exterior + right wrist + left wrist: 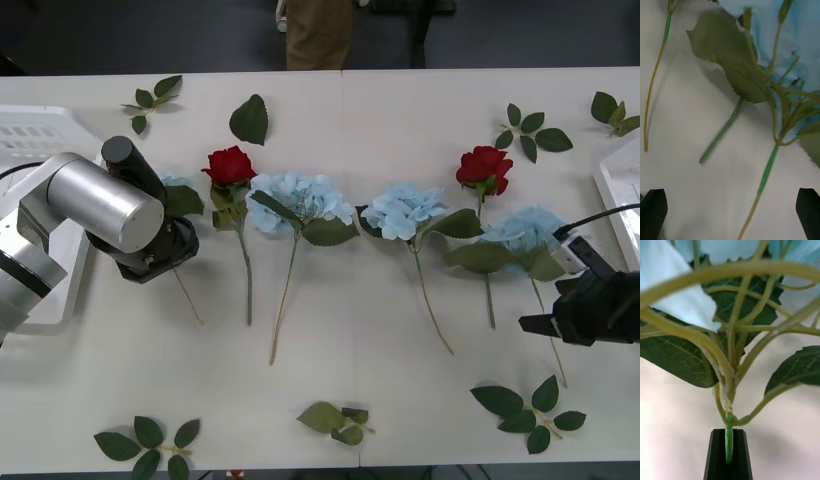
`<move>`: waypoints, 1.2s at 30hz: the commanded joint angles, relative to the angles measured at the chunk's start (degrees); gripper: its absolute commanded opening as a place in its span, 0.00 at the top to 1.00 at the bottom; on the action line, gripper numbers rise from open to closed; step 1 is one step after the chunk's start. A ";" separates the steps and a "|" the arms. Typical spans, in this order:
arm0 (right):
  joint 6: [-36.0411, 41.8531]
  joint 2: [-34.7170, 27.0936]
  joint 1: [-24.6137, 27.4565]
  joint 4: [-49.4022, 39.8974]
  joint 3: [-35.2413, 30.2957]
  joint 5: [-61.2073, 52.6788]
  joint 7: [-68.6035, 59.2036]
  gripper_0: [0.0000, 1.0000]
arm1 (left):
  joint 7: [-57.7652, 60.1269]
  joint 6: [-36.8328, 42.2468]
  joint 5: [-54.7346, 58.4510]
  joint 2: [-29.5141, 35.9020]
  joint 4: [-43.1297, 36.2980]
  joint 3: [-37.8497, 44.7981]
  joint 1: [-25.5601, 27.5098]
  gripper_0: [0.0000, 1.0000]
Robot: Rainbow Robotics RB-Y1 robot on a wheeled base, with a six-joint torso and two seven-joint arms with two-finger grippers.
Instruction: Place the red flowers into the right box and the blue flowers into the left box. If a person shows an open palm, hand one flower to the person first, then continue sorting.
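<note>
Left gripper [729, 450] closed on the stem of the leftmost blue flower [681, 296], stem in line with the fingers, left box [40, 140] just beside. Right gripper [730, 210] spread wide over the rightmost hydrangea's stem [765, 176], not yet gripped.

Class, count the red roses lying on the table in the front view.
2. One red rose lies left of centre beside the left arm; the other red rose lies toward the right. None looks hidden.
</note>
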 commanded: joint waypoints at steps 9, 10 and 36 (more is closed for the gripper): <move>-4.24 4.90 -7.57 6.85 7.35 0.99 -0.96 0.50 | -2.69 16.32 11.05 11.03 -16.55 13.83 -2.18 1.00; -4.32 5.07 -7.66 6.94 7.35 1.08 -0.96 0.63 | -3.92 17.03 11.57 11.73 -16.72 14.63 -2.18 1.00; 15.89 5.69 -8.80 5.80 -14.45 -24.41 -0.08 1.00 | -47.69 -6.88 27.04 28.26 -3.19 27.90 13.99 1.00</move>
